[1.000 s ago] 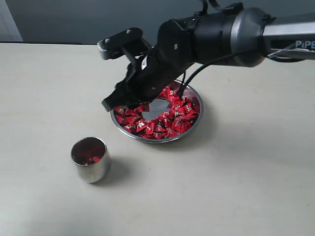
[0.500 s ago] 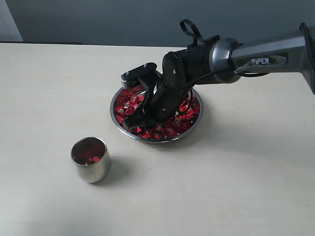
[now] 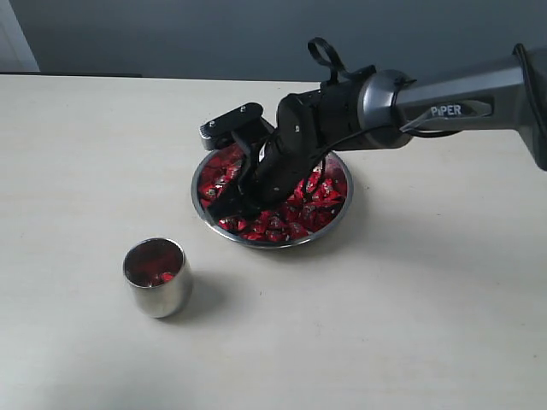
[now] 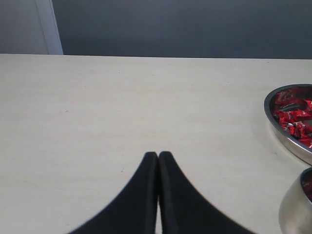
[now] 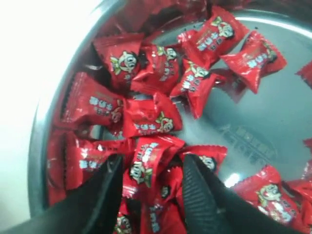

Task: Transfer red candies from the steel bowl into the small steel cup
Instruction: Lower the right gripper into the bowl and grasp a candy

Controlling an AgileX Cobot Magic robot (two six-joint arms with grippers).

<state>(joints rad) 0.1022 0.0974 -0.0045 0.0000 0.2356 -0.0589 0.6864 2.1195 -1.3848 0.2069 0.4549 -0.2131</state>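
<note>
The steel bowl [image 3: 340, 213] sits mid-table, filled with red candies [image 3: 308, 213]. My right gripper [image 3: 229, 205] is lowered into the bowl's left side. In the right wrist view that right gripper [image 5: 152, 168] is open, its fingers [image 5: 197, 183] pushed down among the red candies [image 5: 146, 119], with one wrapped candy [image 5: 148, 163] lying between them. The small steel cup [image 3: 156, 278] stands to the front left of the bowl with a few candies inside. The left gripper [image 4: 158, 155] is shut with nothing in it, hovering over bare table; the steel bowl [image 4: 273, 122] and small steel cup [image 4: 292, 204] show at that view's edge.
The table [image 3: 410, 325] is pale beige with a dark wall behind. A bare patch of the bowl's flat bottom [image 5: 258, 122] shows beside the candies.
The right arm has dropped from above the bowl's left rim down into the candies, then shifted slightly left inside the bowl. The cup has not moved.
</note>
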